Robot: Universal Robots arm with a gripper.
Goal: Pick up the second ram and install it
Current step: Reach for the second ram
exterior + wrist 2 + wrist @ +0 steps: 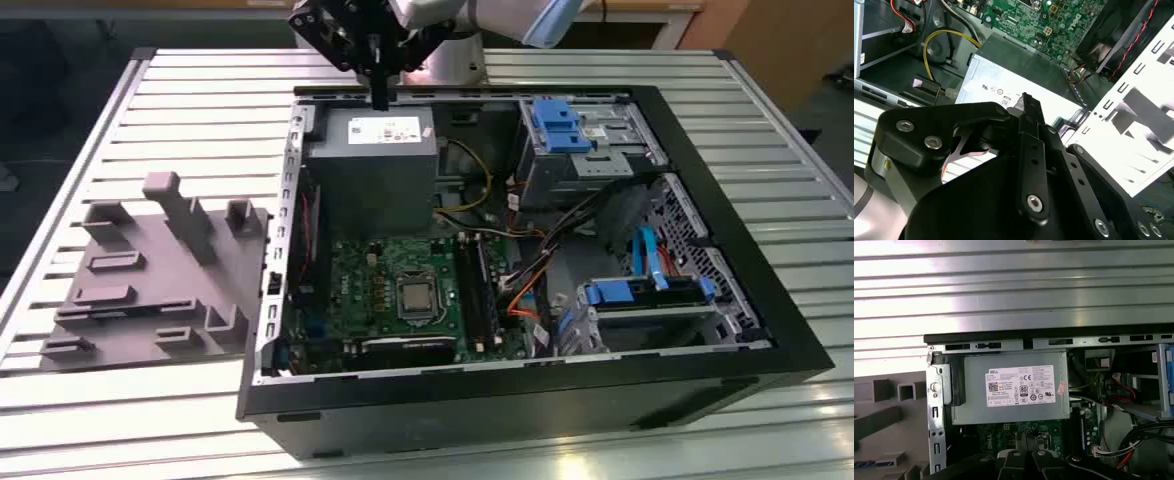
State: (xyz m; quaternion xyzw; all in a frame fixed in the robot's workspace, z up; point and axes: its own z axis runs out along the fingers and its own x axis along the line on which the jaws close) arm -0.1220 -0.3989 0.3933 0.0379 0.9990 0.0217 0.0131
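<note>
My gripper (380, 100) hangs over the back edge of the open computer case (534, 400), above the grey power supply (371, 150). Its black fingers (1024, 447) are pressed together and I see nothing between them; their tips (1026, 100) point at the power supply's label. On the green motherboard (387, 290), a long dark narrow ram stick (470, 285) stands in the memory slots beside the silver processor socket (416, 296). From here I cannot tell whether one stick or two sit there. The slots also appear beside the board in the first wrist view (1082, 432).
A grey plastic fixture (147, 280) with upright posts lies on the slatted metal table (200, 90) at the exterior view's left of the case. Blue drive brackets (561, 125), orange and black cables (527, 290) and a drive cage (641, 300) fill the case's other side.
</note>
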